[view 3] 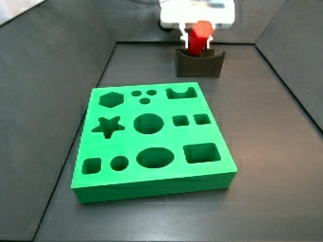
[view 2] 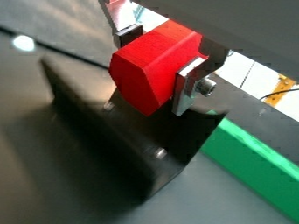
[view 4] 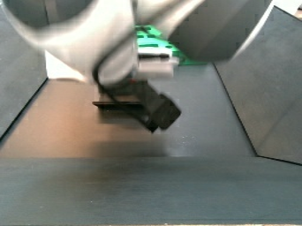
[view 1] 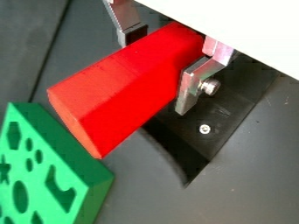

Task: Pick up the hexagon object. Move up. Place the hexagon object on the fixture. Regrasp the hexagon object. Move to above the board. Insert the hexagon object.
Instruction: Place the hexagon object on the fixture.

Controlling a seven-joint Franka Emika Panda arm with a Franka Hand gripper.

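The red hexagon object (view 1: 122, 87) sits between the silver fingers (view 1: 193, 80) of my gripper (view 1: 160, 57), which is shut on its rear part; most of the bar sticks out in front. In a wrist view its hexagonal end face (view 2: 146, 79) shows. The dark fixture (view 2: 122, 144) lies directly beneath it. From a side view my gripper (view 3: 198, 33) holds the hexagon object (view 3: 198, 44) just over the fixture's notch (view 3: 199, 64) at the far end of the floor; whether they touch I cannot tell. The green board (view 3: 154, 132) with its shaped holes lies nearer, apart from the fixture.
Dark walls (view 3: 284, 85) enclose the floor on both sides. In a side view the blurred arm (view 4: 130, 35) fills the upper part, hiding the hexagon object; the fixture (view 4: 147, 108) shows below it, with a strip of the board (view 4: 154, 37) behind.
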